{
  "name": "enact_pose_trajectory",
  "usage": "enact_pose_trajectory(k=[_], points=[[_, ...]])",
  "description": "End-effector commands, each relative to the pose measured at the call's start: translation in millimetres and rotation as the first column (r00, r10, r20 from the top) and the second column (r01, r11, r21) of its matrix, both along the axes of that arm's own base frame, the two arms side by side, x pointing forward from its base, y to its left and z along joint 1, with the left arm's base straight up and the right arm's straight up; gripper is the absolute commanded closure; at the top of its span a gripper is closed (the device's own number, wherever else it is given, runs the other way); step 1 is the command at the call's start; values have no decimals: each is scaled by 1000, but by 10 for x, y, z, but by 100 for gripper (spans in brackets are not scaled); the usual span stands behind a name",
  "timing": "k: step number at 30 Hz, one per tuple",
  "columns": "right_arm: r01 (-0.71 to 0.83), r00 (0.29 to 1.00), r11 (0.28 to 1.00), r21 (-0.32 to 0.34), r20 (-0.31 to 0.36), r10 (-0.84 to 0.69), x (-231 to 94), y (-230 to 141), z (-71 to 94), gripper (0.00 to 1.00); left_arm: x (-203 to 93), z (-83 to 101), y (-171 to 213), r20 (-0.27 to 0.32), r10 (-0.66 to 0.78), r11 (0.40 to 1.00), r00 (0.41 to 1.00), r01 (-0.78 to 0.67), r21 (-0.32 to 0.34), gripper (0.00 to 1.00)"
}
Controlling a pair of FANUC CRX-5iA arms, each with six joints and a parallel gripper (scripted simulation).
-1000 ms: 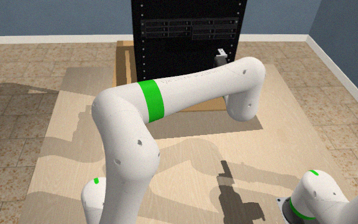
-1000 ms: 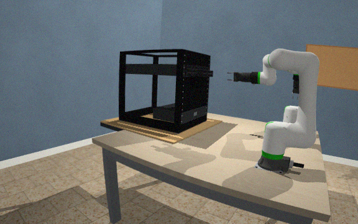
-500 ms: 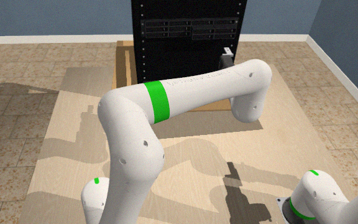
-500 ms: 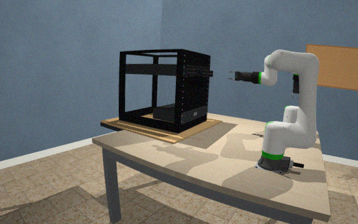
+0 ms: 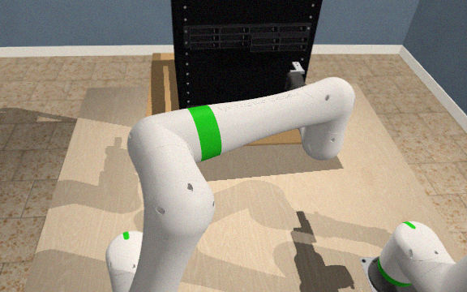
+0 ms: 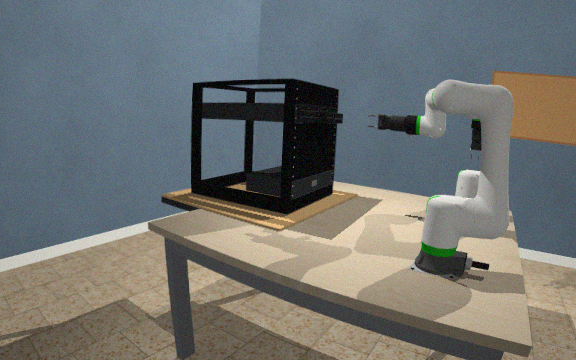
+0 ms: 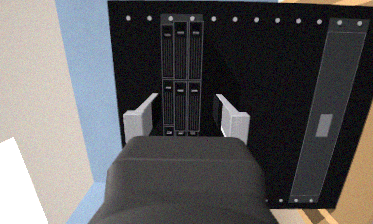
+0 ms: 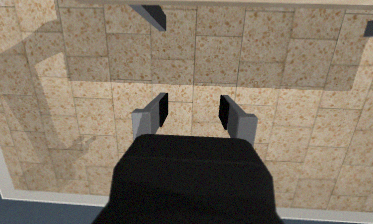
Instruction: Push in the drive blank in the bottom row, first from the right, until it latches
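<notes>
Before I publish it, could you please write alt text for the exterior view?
A white arm points its open end effector at the front of a black open-framed rack, without touching it. The rack stands on a wooden board on a table.

My top view sits high behind the arms and looks down and ahead at the front of the rack. My exterior view stands farther back, off to one side, and sees the rack's open side and its front. My left wrist view looks at the rack's front from close up, turned sideways. All three share that front. My right wrist view looks down at the floor, which the top and exterior views share.
</notes>
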State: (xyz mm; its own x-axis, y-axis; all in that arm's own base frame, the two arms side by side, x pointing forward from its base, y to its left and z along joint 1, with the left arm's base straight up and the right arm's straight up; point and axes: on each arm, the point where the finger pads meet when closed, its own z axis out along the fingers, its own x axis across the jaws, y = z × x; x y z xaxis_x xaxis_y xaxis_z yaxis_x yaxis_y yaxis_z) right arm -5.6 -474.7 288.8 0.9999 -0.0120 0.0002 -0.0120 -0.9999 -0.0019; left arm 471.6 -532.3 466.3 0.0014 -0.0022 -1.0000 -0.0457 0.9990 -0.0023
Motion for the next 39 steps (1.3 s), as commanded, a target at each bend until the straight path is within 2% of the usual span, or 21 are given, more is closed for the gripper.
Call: enact_pose_trajectory(k=[1,21,27,34,39], points=[[0,1000,1000,-2,0,0,-1,-2,9,0,0,14,2,1,0,1000,1000,0,-2,0],[0,1000,1000,-2,0,0,-1,-2,9,0,1,13,10,1,0,1000,1000,0,-1,0],[0,1000,1000,-2,0,0,-1,-2,9,0,15,6,140,-1,-2,1000,1000,2,1,0],[0,1000,1000,-2,0,0,-1,-2,9,0,54,-17,504,-1,-2,1000,1000,2,1,0],[0,1000,1000,-2,0,0,-1,-2,9,0,57,-18,531,-1,-2,1000,1000,2,1,0]])
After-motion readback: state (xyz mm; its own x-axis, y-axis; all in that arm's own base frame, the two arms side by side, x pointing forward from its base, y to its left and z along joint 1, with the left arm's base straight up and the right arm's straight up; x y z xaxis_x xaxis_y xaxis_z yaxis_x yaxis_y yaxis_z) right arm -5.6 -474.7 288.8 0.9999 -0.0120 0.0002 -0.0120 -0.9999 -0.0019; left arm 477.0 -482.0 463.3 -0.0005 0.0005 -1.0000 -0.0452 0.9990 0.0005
